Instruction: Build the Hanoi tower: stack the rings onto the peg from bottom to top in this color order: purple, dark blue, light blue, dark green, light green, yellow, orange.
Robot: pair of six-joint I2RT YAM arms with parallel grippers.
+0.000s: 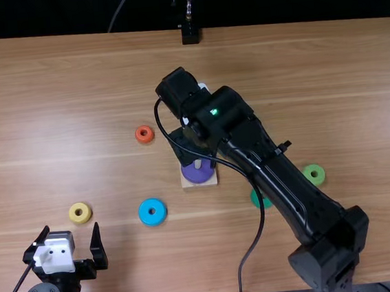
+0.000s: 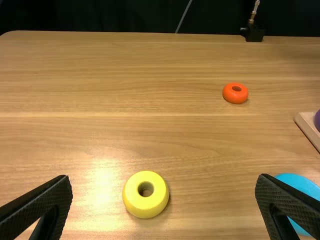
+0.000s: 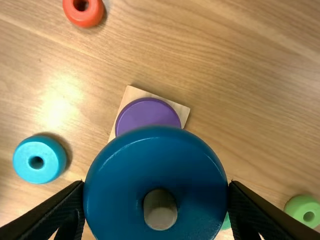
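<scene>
We see the right gripper (image 1: 187,148) over the middle of the table (image 1: 38,99), reaching in from the right-hand arm. Its own wrist view shows us what it has hold of: the dark blue ring (image 3: 115,175), clasped between two fingers that stand apart by the ring's width, one on each side. Through the ring's hole we see the end of the wooden peg (image 3: 160,215), though we cannot tell how far the peg goes in. Under the dark blue ring, the purple ring (image 1: 199,176) lies on the square base (image 1: 187,183), and the top view gives us the peg standing up through it.

The left gripper (image 1: 70,229) is near the table's near edge, at the left. Its fingers are spread wide with nothing gripped. From its wrist we look out between them at the yellow ring (image 1: 79,213), flat on the wood, and at one finger crossing in front of the light blue ring (image 1: 152,211); from above, we see that same light blue ring whole, to the near left of the base.

The orange ring (image 1: 145,134) lies to the far left of the base. Over on the right, the top view shows us the dark green ring (image 1: 255,199) partly under the right arm, and the light green ring (image 1: 314,174) just beyond that arm.
</scene>
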